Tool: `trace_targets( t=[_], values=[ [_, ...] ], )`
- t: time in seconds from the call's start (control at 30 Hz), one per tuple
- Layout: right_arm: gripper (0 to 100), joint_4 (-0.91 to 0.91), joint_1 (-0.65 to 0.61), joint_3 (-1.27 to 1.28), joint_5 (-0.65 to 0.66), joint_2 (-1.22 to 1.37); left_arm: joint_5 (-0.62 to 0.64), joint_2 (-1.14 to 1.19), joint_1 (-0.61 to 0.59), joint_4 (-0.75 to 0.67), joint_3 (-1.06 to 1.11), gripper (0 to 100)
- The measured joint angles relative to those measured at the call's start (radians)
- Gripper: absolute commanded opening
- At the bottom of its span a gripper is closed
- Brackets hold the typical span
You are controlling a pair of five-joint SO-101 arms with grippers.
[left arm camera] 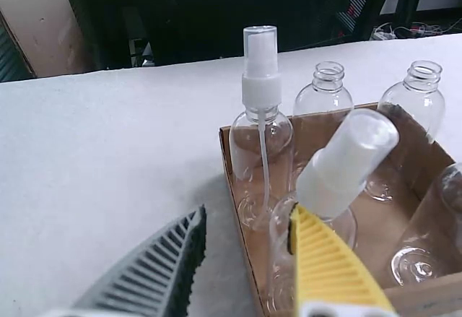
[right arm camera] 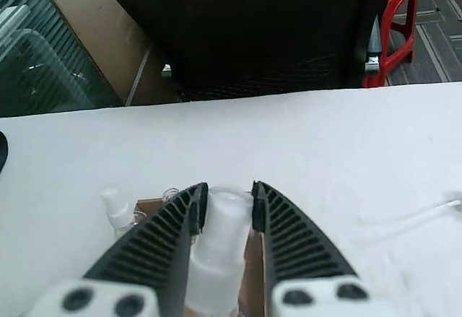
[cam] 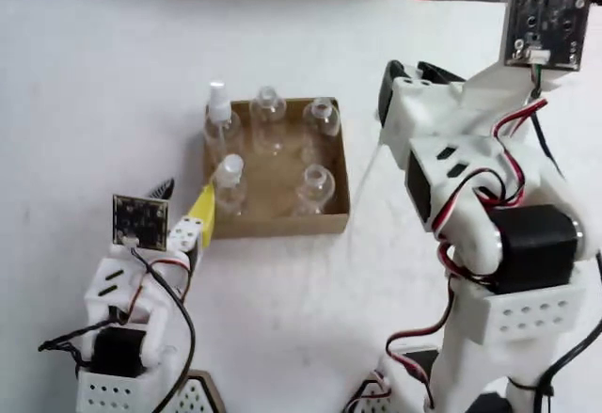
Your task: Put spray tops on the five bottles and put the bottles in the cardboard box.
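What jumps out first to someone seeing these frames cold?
The cardboard box mid-table holds five clear bottles. The two on its left side carry tops, with the near spray top sitting crooked, and the other three are open-necked. The left gripper sits open beside that crooked bottle. The right gripper has its fingers closed on another spray top.

Bottles (cam: 268,117) are clear, spray tops (cam: 219,98) white, cardboard box (cam: 273,226) brown, left gripper (cam: 188,190) yellow and apparently grey.
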Motion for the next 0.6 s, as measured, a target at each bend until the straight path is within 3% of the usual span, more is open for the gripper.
trace_targets(
  t=[0.3,0.6],
  values=[
    [1.7,-0.529,0.0,0.491,0.005,-0.253,0.0,0.0,0.0,0.0,0.0,18],
    [1.7,-1.056,-0.025,0.717,0.012,-0.198,0.0,0.0,0.0,0.0,0.0,18]
  ],
)
